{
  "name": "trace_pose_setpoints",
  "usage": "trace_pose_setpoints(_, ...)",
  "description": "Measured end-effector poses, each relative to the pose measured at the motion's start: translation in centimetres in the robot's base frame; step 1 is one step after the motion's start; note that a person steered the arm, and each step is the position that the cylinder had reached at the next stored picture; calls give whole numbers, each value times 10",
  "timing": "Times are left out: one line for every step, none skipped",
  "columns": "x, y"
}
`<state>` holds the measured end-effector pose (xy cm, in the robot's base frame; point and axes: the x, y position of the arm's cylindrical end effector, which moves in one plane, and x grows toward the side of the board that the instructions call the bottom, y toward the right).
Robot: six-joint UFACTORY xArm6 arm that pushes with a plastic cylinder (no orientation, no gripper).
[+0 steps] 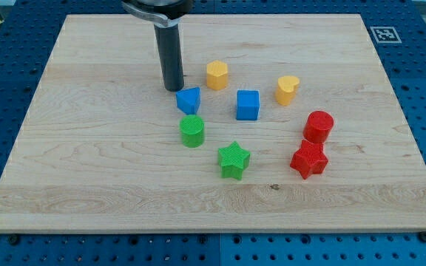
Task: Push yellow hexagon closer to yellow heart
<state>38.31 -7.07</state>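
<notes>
The yellow hexagon (217, 75) sits a little above the board's middle. The yellow heart (287, 89) lies to its right, with a gap between them. My tip (173, 89) rests on the board to the left of the hexagon, a short way apart from it, just above and left of a blue triangular block (189, 100). A blue cube (248, 105) lies below and between the hexagon and the heart.
A green cylinder (192, 131) and a green star (234, 160) lie below the blue blocks. A red cylinder (319, 126) and a red star (309, 159) lie at the right. The wooden board (87, 170) sits on a blue perforated table.
</notes>
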Motion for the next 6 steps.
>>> trace_pose_setpoints(-19,-4)
trace_pose_setpoints(-23,-4)
trace_pose_setpoints(-18,-3)
trace_pose_setpoints(-10,18)
trace_pose_setpoints(-10,52)
trace_pose_setpoints(-10,93)
